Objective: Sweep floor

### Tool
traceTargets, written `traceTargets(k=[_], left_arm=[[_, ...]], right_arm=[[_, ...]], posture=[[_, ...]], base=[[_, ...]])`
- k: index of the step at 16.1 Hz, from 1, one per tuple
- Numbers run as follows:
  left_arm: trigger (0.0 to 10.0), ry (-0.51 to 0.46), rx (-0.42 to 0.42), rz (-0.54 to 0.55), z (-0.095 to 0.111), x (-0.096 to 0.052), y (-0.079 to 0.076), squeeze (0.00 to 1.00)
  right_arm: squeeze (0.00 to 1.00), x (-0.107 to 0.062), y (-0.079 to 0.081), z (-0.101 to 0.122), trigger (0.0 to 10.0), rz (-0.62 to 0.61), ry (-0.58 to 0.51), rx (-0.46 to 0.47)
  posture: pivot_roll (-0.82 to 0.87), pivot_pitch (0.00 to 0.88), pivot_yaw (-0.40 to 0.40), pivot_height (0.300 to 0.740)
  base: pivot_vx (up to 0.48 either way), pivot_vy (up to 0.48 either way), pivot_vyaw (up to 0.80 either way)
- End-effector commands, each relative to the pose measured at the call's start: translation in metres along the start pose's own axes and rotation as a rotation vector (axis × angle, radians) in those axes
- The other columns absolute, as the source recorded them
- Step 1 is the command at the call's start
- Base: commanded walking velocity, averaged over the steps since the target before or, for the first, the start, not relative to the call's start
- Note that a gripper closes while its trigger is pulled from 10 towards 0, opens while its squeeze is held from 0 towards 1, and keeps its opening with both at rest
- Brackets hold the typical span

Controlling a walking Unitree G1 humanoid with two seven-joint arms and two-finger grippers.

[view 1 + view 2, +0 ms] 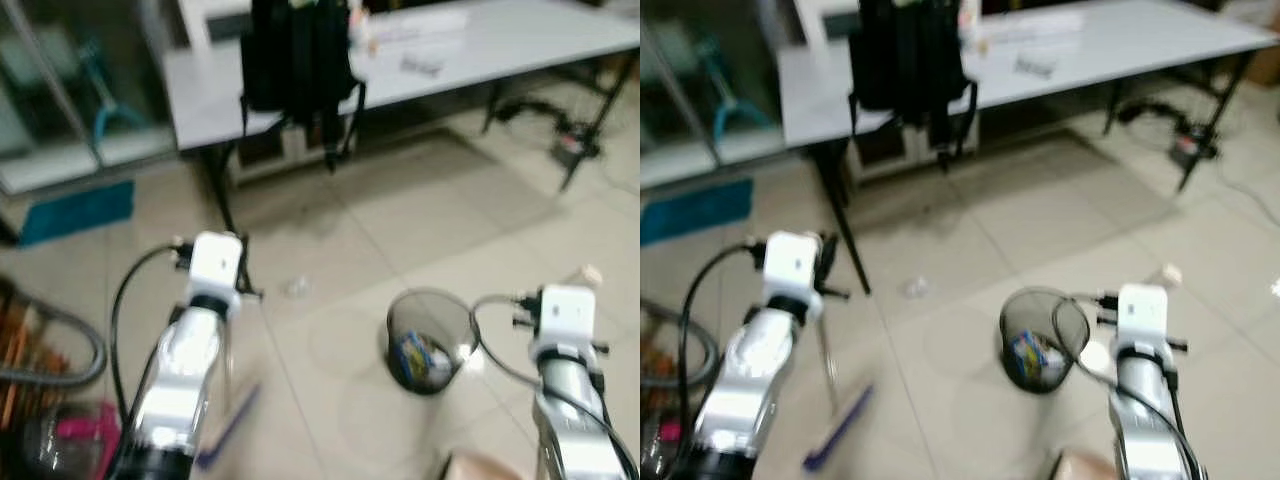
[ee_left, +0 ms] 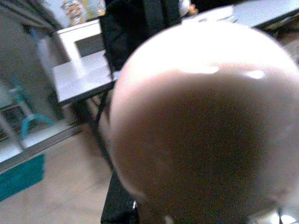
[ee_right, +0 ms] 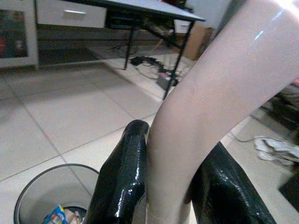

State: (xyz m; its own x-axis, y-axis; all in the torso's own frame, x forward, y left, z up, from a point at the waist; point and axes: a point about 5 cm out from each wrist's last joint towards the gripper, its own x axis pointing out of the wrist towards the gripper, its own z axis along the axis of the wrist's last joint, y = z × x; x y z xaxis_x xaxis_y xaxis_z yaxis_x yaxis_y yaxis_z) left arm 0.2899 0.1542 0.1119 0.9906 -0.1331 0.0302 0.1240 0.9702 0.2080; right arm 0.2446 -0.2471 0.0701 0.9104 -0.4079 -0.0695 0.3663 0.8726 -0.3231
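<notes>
At the far left, a grey hose [image 1: 60, 340] is curving over the tiled floor [image 1: 420, 215] beside a blue mat [image 1: 75, 210]. The left arm [image 1: 185, 360] is reaching forward, and a thin broom handle [image 1: 827, 365] is running down beside it to a blurred blue broom head [image 1: 840, 428] on the tiles; whether the left gripper is closed on it cannot be told, since a pale rounded shape [image 2: 205, 126] is blocking the left wrist view. Behind, a black backpack [image 1: 298, 60] is hanging over the edge of a long grey table [image 1: 520, 40]. A small scrap [image 1: 297, 288] is lying on the floor in front of the table. Right of centre, a black mesh bin [image 1: 428, 340] is standing with colourful wrappers inside, their print too blurred to read. The right gripper [image 3: 170, 186] is clamping its two black fingers [image 3: 122, 179] around a pale curved handle [image 3: 219, 93], just to the right of the bin. No writing is legible anywhere.
</notes>
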Motion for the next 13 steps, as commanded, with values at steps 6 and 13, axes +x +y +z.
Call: traceTargets(k=[6,13], left_arm=[[10.0,-0.014,0.028,0.028,0.0054,0.0045,0.0089,0.00],[10.0,-0.018,0.019,0.036,0.0073,0.0086,0.0070,0.00]], right_arm=[[0.00,-0.0016,0.0104,0.0118,10.0,0.021,-0.022,0.064],[0.00,-0.0027,0.0154,0.0157,10.0,0.027,-0.026,0.085]], posture=[[-0.04,0.005,0.058,0.740],[-0.03,0.013,0.061,0.740]], base=[[0.000,0.390,-0.80],[0.000,0.390,-0.80]])
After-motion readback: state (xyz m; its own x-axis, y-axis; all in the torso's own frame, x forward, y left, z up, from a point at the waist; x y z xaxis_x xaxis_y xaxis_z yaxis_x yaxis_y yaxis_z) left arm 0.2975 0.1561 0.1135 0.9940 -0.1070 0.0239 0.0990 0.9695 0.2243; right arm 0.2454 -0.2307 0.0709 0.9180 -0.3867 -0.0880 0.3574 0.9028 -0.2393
